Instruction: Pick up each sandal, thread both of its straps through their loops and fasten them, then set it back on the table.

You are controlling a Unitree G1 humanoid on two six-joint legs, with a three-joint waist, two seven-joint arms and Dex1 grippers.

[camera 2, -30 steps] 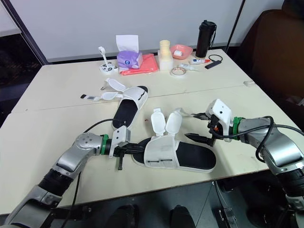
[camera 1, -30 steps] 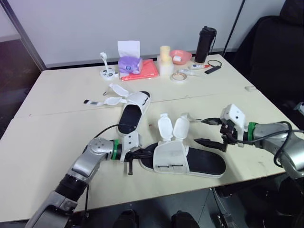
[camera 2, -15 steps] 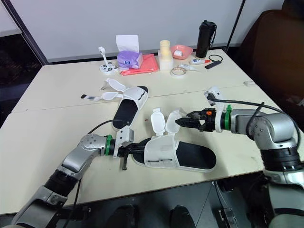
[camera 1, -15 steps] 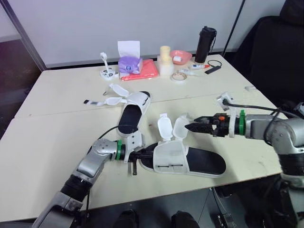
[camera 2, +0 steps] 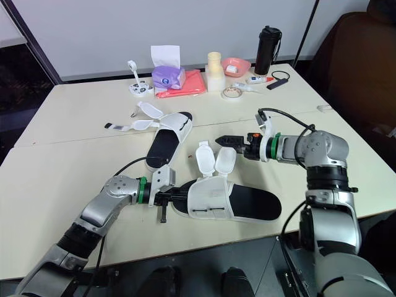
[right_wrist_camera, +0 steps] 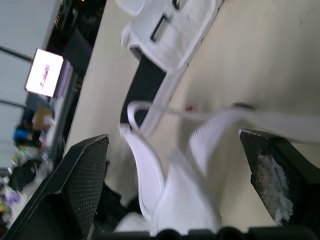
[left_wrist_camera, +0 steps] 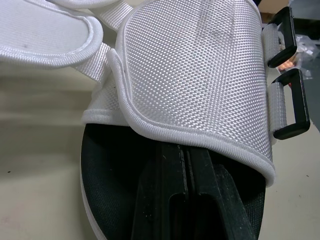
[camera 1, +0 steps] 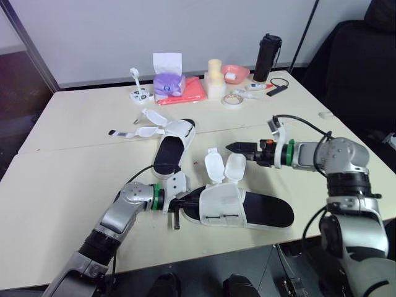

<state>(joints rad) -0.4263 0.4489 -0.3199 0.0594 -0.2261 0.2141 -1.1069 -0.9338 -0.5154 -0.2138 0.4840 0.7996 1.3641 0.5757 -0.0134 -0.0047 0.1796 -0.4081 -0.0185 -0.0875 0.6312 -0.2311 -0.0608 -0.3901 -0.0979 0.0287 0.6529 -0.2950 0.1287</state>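
The near sandal [camera 1: 266, 211] lies flat close to the near edge of the desk [camera 1: 62, 185], toe to the left and heel to the right. Its two straps [camera 1: 214, 167] stand up unfastened on the far side. Its two black loops [left_wrist_camera: 292, 107] sit unthreaded on the near side.

The left fingers [left_wrist_camera: 200, 200] lie pressed together on the black footbed at the toe, their tips hidden under the white upper. The right fingers [right_wrist_camera: 80, 190] are spread wide apart above the desk, just beyond the strap tips; contact cannot be told.

The far sandal [camera 1: 170, 151] lies back and to the left, its two straps [camera 1: 145, 131] splayed flat leftward. That makes two sandals and four straps.

Bare desk opens wide to the left of both sandals and to the right of the near heel. One black flask [camera 1: 268, 57], one purple tissue box [camera 1: 168, 83] and one tape roll [camera 1: 232, 99] stand along the far edge.
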